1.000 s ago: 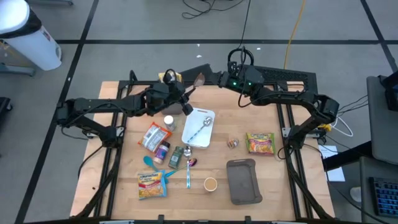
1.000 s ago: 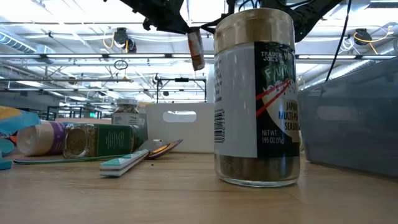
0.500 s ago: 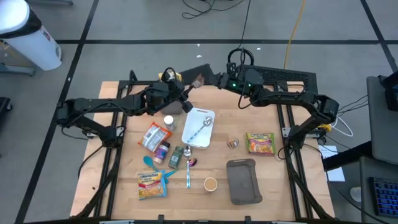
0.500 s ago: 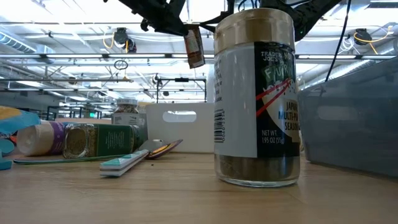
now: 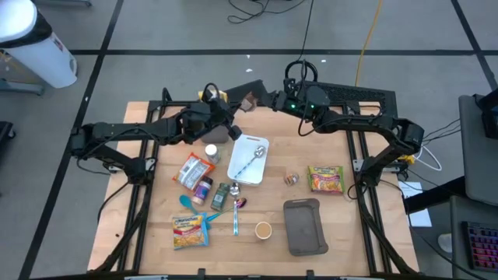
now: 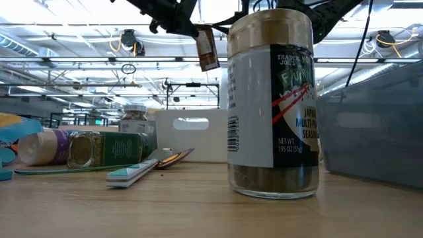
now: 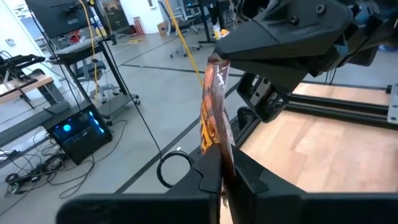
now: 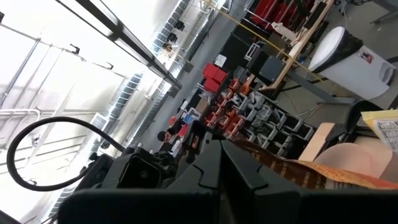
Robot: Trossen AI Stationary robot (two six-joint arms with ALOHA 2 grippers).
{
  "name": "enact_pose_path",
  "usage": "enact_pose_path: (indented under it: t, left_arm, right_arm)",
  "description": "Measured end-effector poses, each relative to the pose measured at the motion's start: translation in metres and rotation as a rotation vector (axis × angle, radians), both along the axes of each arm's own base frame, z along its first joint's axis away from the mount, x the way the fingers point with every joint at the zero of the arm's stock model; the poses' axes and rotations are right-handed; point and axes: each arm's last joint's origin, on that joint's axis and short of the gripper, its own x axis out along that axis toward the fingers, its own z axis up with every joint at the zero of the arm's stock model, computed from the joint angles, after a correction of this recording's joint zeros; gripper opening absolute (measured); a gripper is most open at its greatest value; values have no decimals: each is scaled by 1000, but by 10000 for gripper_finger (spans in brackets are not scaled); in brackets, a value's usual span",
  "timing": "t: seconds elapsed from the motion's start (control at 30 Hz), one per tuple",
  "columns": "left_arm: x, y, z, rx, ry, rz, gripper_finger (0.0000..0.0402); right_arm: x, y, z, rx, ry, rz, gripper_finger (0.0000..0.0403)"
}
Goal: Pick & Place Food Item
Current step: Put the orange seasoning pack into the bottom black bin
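A brown snack packet point(image 5: 249, 99) hangs in the air over the table's far edge, between my two arms. It also shows in the low view point(image 6: 207, 47) and stands upright in the left wrist view point(image 7: 213, 118). My left gripper point(image 7: 224, 177) comes from the table's left and is shut on its upper edge. My right gripper point(image 7: 249, 46) comes from the right and is shut on its upper end; its own wrist view shows the packet point(image 8: 298, 171) running away from its fingers point(image 8: 217, 168). My left gripper pinches the packet's upper edge between its two fingers, which lie about level and point from the table's left. The packet hangs below them, clear of the table. My right gripper pinches the packet's upper end point(image 7: 214, 62) between its shut fingers, coming from the table's right. In the right wrist view the packet's edge point(image 8: 252, 155) comes out beside the fingers.
Below lie a white tray point(image 5: 261, 148) with a spoon, a red packet point(image 5: 194, 169), two lying spice jars point(image 5: 212, 191), two noodle packets point(image 5: 326, 178) point(image 5: 189, 231), a grey bin point(image 5: 302, 225) and an upright seasoning jar point(image 6: 272, 99) near the front edge.
My left gripper has shut on the packet's upper edge without shifting. In the low view the packet has tipped slightly out of upright and drawn a little toward the gripper. My right arm has kept still.
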Motion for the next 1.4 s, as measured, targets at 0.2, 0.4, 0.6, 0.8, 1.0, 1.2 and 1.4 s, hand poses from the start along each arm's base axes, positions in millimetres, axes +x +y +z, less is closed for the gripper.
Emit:
enact_pose_path:
  t: [0.2,0.4,0.6,0.8,1.0,1.2,1.4]
  left_arm:
    - [0,0,0,-42,-37,-3,6]
    - [1,-2,0,-97,-74,-54,4]
    - [2,-3,1,-119,-89,-93,3]
    - [2,-4,1,-131,-87,-144,2]
    - [-2,-6,0,-179,-39,-238,1]
    - [-6,0,16,-288,113,-328,1]
    - [-1,10,45,-372,145,-484,1]
  right_arm:
    - [1,3,0,-1,-1,8,0]
    - [1,3,0,-40,10,1,0]
    - [0,4,6,-168,-22,-6,28]
    - [-2,2,9,-242,-39,-19,101]
    - [-17,-8,18,-383,-33,78,166]
    - [-31,-12,47,-527,81,229,190]
    - [-26,-2,84,-740,297,346,182]
